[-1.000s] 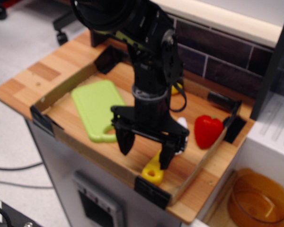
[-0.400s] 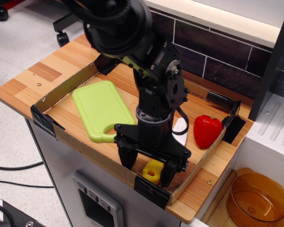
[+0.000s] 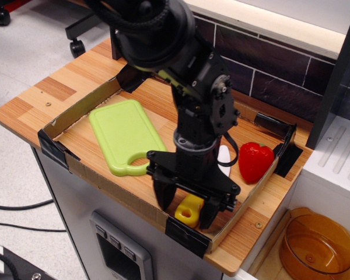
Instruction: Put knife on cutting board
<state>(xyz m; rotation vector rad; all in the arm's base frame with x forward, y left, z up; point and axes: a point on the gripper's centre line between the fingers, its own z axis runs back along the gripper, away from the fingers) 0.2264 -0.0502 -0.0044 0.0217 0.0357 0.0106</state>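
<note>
The knife's yellow handle (image 3: 189, 211) with its end hole lies near the tray's front edge; part of its white blade (image 3: 223, 156) shows behind the arm, the rest is hidden. My black gripper (image 3: 186, 210) is low over the handle, one finger (image 3: 163, 200) to its left and one to its right. The jaws stand apart around the handle, not closed on it. The light-green cutting board (image 3: 125, 134) lies flat to the left, handle hole toward the front.
A red toy strawberry (image 3: 255, 161) sits right of the knife. Low cardboard walls (image 3: 76, 114) with black corner clips ring the wooden tray. An amber bowl (image 3: 318, 245) sits lower right. A dark tiled wall runs behind.
The gripper has come down and slightly forward over the yellow handle, its fingers now straddling it. The knife, board and strawberry have not moved.
</note>
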